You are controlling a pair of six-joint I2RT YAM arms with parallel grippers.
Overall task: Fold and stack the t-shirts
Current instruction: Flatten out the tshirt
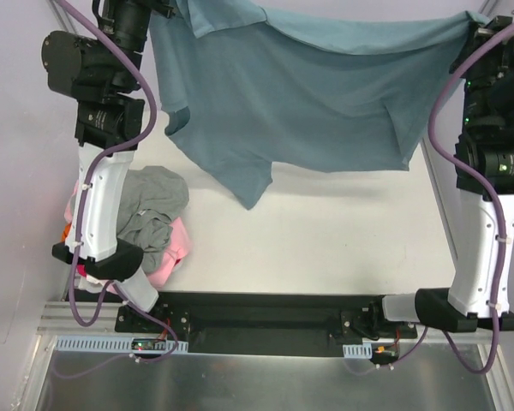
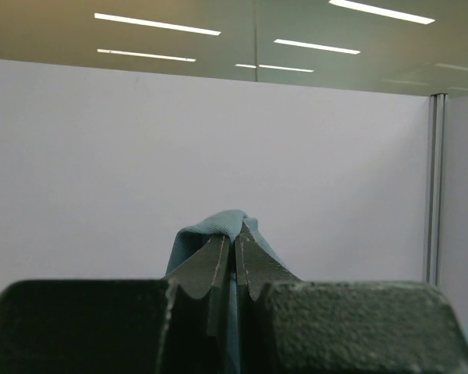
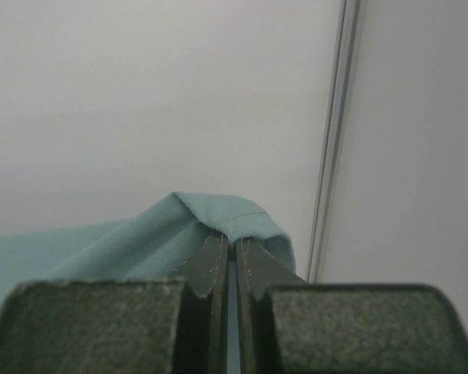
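Crumpled t-shirts lie in a pile (image 1: 154,224) at the near left of the white table (image 1: 325,248), just beside the left arm (image 1: 103,188). A grey shirt (image 1: 150,201) sits on top and a pink shirt (image 1: 176,253) shows below it, with a small scrap of orange at the pile's left edge.

Further back, a teal t-shirt (image 1: 308,94) hangs spread wide between the two arms, raised above the far half of the table. Its lower edge droops unevenly, with one corner dangling lowest, left of centre.

The left gripper (image 2: 235,238) has its fingers pressed together on a fold of the teal cloth at the shirt's left end. The right gripper (image 3: 230,245) is pinched the same way on a fold at the right end. Behind them stand plain pale walls.
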